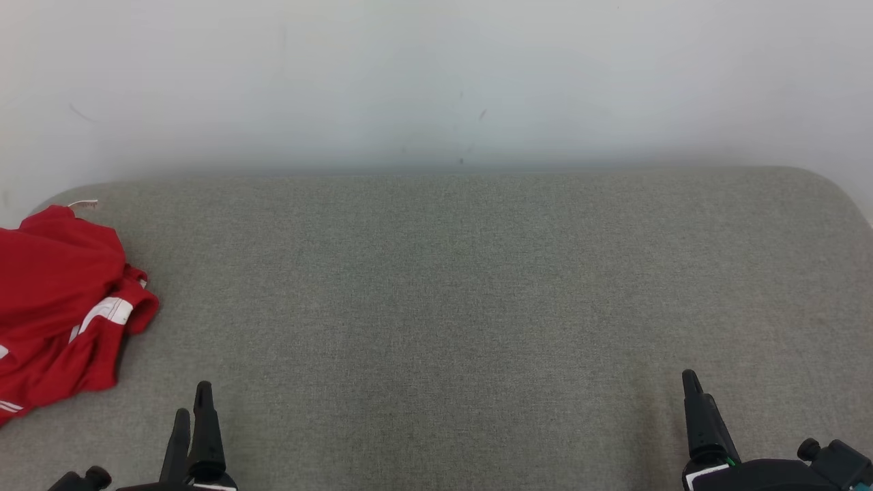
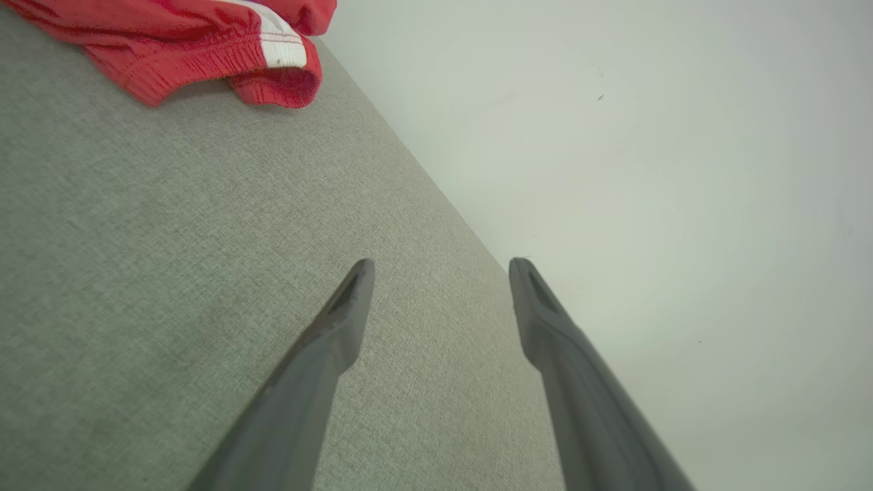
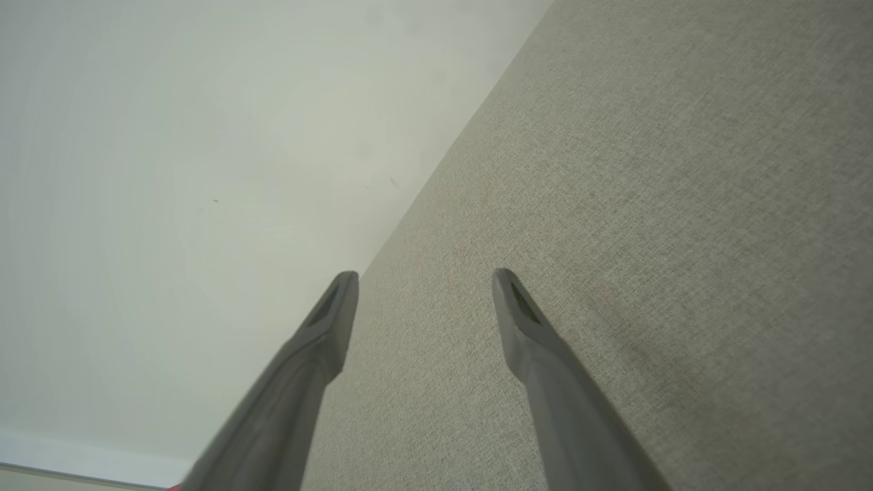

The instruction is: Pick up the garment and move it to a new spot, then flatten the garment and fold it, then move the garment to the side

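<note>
The garment (image 1: pixel 58 300) is red with white stripes and lies crumpled at the far left edge of the grey fabric surface (image 1: pixel 436 307). Its hem with a white band also shows in the left wrist view as the garment (image 2: pixel 204 41) at the top left. My left gripper (image 1: pixel 192 402) sits at the lower left, open and empty, a little to the right of the garment and nearer me. In its own view the left gripper (image 2: pixel 442 269) has spread fingers over bare fabric. My right gripper (image 3: pixel 423 279) is open and empty; one of its fingers (image 1: pixel 699 409) shows at the lower right.
A pale wall (image 1: pixel 436 82) rises directly behind the surface's far edge. The surface has rounded far corners, one at the right (image 1: pixel 839 187). A small white label (image 1: pixel 83 203) sticks out at the garment's far end.
</note>
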Tool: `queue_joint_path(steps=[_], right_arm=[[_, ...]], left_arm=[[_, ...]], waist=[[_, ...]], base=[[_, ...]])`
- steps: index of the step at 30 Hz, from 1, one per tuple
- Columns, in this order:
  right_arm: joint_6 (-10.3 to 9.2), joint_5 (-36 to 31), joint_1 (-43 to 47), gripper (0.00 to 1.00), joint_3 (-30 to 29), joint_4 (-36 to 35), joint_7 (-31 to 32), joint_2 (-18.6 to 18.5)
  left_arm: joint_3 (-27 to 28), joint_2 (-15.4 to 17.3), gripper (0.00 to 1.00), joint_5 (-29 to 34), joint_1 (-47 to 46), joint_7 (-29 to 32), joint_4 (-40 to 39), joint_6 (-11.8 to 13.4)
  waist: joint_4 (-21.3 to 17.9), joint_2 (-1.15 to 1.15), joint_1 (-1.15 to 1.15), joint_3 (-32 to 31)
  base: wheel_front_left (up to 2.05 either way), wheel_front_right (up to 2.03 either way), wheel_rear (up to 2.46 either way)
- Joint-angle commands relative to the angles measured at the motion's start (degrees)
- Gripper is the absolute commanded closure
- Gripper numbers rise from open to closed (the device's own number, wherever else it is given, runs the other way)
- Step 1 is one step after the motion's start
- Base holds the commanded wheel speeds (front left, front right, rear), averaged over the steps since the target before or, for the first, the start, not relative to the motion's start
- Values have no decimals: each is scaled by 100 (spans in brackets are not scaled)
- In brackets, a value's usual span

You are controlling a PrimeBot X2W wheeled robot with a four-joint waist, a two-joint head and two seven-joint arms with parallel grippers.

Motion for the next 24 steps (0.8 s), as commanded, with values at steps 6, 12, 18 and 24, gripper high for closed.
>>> queue_joint_path(steps=[6,12,18,24], right_arm=[[30,-882,-2,0,62,-104,-182,-44],[32,-1532,17,0,85,-112,-279,-45],[34,-2140,54,0,143,-130,-391,-47],[35,-2618,88,0,212,-124,-497,-49]], left_arm=[[-192,32,0,1177,82,-146,-287,212],[-328,34,0,1855,134,-224,-399,362],[-442,57,0,2583,204,-311,-505,523],[-612,195,0,3075,284,-388,-591,699]], waist=[[-4,0,0,2],[-9,0,0,1],[-14,0,0,-5],[-16,0,0,-12]], base=[[0,0,0],[0,0,0],[0,0,0],[0,0,0]])
